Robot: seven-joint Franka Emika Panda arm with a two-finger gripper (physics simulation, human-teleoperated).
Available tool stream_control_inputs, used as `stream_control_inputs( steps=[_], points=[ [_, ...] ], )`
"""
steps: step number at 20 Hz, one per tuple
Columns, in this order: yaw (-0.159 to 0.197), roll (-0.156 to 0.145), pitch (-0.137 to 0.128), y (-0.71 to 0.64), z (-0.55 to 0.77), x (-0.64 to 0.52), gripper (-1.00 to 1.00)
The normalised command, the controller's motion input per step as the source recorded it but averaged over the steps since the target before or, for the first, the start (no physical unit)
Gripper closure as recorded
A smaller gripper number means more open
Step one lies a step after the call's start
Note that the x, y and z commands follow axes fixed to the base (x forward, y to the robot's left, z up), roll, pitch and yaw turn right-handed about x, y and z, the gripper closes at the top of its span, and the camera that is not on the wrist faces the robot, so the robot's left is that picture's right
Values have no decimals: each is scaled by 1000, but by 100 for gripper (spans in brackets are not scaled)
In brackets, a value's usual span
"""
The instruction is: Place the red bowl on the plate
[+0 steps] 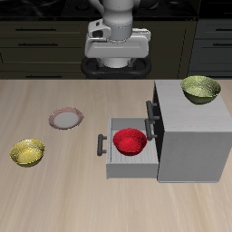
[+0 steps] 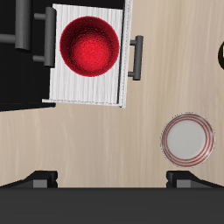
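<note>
Exterior view: my arm hangs high at the back of the table, and my claw sits well above the wooden tabletop, gripping nothing. Its fingers show in the wrist view only as two dark stubs set wide apart, so the claw stands open. The red bowl lies in the pulled-out drawer of the grey cabinet, upright and sitting roughly in the middle of the drawer. The drawer's dark handle points out over the table toward the plate's side. The plate, pinkish-brown at the rim and pale in the centre, rests flat on the tabletop, well apart from the drawer and bare. A yellow-green bowl stands on the table nearer the front edge than the plate, near it but not touching. An olive-green bowl sits on top of the cabinet, toward its back. From the wrist view I look straight down: the red bowl fills much of the ribbed white drawer floor, the handle juts beyond it, and the plate lies on open wood, clear of the drawer.
</note>
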Motion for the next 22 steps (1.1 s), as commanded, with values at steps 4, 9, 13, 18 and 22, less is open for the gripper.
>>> stream_control_inputs(
  steps=[4,9,13,18,22],
  points=[
    [17,-26,-11,-158,8,428,-100],
    [16,-12,12,-159,-32,371,-100],
    [35,-12,1,-150,-24,332,-100],
    [8,-21,4,-149,-20,338,-100],
    [-2,6,-1,-85,7,337,-100]
  ],
)
